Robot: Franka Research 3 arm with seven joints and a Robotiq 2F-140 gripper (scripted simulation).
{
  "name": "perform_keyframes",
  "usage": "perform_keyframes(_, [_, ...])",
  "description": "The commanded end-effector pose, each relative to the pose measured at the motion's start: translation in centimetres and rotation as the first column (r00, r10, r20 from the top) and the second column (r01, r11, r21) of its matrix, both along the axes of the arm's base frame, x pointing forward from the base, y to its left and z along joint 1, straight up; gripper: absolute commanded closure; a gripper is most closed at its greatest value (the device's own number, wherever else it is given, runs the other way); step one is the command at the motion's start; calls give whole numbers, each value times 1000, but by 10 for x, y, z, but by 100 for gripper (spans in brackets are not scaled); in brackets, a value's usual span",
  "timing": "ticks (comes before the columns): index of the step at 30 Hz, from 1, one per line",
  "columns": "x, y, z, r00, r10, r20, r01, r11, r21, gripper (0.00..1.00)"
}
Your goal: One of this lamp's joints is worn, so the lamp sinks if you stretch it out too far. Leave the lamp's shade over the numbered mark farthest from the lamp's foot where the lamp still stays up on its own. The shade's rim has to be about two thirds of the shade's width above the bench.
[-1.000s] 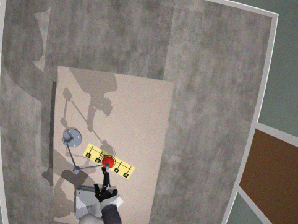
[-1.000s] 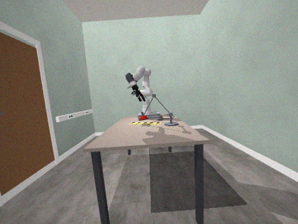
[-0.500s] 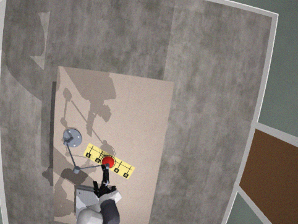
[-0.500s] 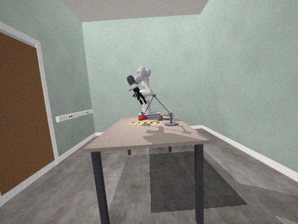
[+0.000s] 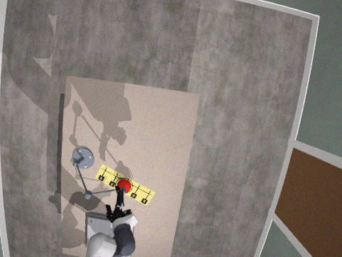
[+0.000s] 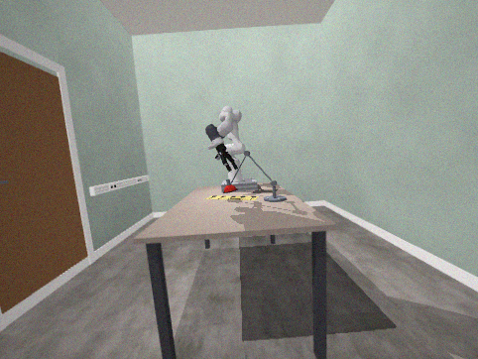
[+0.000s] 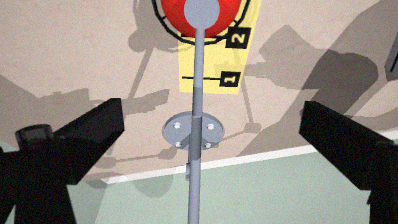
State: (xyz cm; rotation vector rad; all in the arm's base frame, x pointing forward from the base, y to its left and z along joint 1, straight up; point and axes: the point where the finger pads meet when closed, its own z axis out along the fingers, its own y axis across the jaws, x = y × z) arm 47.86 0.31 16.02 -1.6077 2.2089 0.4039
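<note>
The lamp's red shade (image 5: 123,185) (image 6: 229,188) (image 7: 222,17) is low above the worktop (image 5: 160,138) (image 6: 193,223), over the middle of the yellow strip (image 5: 150,197) (image 6: 210,197) (image 7: 210,62) as seen from above. Two numbered marks show on either side of it (the middle one is hidden under the shade). At the wrist, the 1 and the 2 are readable, the 1 being nearer the lamp's foot (image 5: 89,160) (image 6: 270,199) (image 7: 172,132). I can't judge the exact height of the rim.

From the shade, a thin grey rod (image 5: 103,192) (image 6: 238,168) (image 7: 198,75) rises to the elbow joint (image 5: 88,194) (image 6: 246,153), and a second rod (image 5: 81,178) (image 6: 260,168) slopes down toward the round foot (a flat disc with pale studs). In the exterior view the foot stands to the right of the shade.

The pincer (image 5: 117,199) (image 6: 232,169) (image 7: 212,116) has its fingers wide apart, with nothing clamped. It tilts down toward the lamp, close to the shade end, and the upper rod crosses the gap between the fingers in the wrist view (whether anything touches, I can't tell). Behind it, the white robot arm (image 5: 101,245) (image 6: 233,121) rises at the far end of the worktop in the exterior view.
</note>
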Motion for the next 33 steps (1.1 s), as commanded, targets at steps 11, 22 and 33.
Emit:
perform_keyframes(11, [4,10,-26,1000,-26,-12,26,1000,-6,0])
perform_keyframes(22, [6,18,-43,999,-30,-19,30,1000,-9,0])
perform_keyframes(33, [16,17,-45,999,-43,2,43,999,-15,0])
